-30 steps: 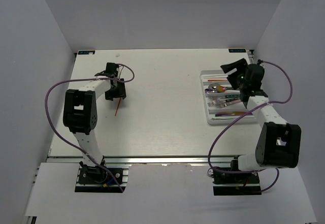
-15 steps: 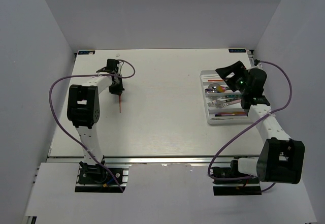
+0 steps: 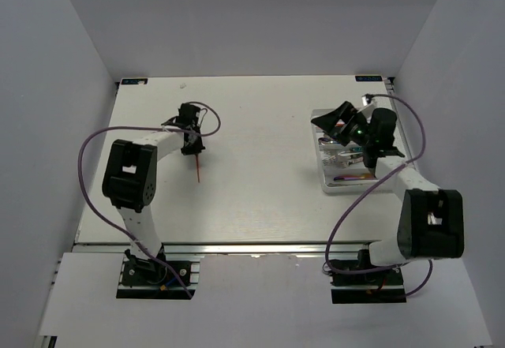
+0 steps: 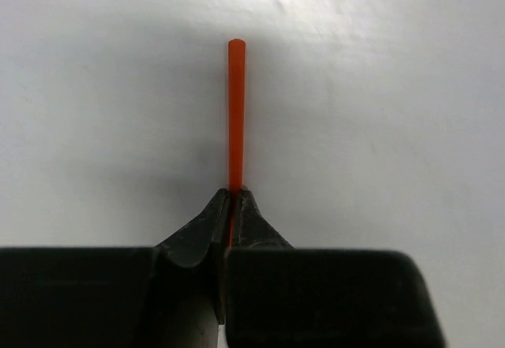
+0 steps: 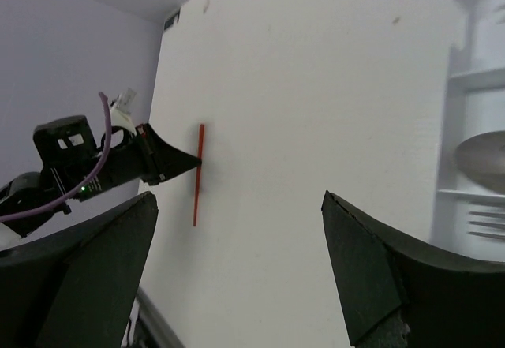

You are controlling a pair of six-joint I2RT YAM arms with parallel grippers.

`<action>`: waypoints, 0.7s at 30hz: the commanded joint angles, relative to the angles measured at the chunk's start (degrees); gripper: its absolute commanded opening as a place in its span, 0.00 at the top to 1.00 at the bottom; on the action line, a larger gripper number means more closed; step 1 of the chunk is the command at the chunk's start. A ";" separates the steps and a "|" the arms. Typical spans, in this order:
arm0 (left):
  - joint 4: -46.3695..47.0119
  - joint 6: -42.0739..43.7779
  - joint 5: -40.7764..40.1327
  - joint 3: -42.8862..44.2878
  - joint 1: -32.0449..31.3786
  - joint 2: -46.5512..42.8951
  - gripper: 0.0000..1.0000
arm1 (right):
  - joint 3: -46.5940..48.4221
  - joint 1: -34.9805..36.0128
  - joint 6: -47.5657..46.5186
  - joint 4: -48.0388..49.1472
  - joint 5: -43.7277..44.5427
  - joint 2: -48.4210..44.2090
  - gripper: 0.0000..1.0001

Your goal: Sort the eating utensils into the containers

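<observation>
Chopstick (image 4: 235,111) is pinched near its middle by left claw (image 4: 234,196) for transfer to tray (image 3: 322,170); right claw (image 5: 237,200) is spread, empty.

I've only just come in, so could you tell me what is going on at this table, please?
Two robot arms are sorting cutlery. The left gripper is shut near the middle of a red-orange chopstick over the left part of the table, far from the white tray on the right. The right gripper hangs open and empty near that tray, which already holds a spoon and a fork, among other pieces.
</observation>
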 commanded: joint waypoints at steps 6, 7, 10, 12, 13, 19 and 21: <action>20.77 -11.27 27.01 -20.15 -4.76 -20.47 1.00 | 2.81 15.58 5.87 11.22 -4.53 13.15 0.11; 22.82 -12.25 28.32 -23.13 -4.76 -21.79 1.00 | 4.47 17.01 6.57 11.92 -3.91 14.48 0.11; 26.89 -14.37 31.32 -26.31 -4.93 -24.62 1.00 | 5.81 20.35 12.10 16.04 -2.50 20.10 0.11; 28.46 -15.25 33.08 -27.19 -5.11 -25.67 1.00 | 8.61 22.89 13.34 17.03 -1.54 24.23 0.11; 29.08 -15.69 33.61 -27.63 -5.20 -26.02 1.00 | 9.84 23.78 13.17 16.24 -0.93 25.38 0.11; 34.00 -19.11 39.67 -29.04 -6.07 -27.26 1.00 | 15.47 30.02 12.55 16.41 1.01 30.22 0.11; 34.62 -19.82 40.29 -28.70 -6.43 -27.43 1.00 | 16.61 31.25 12.37 16.76 1.10 31.10 0.11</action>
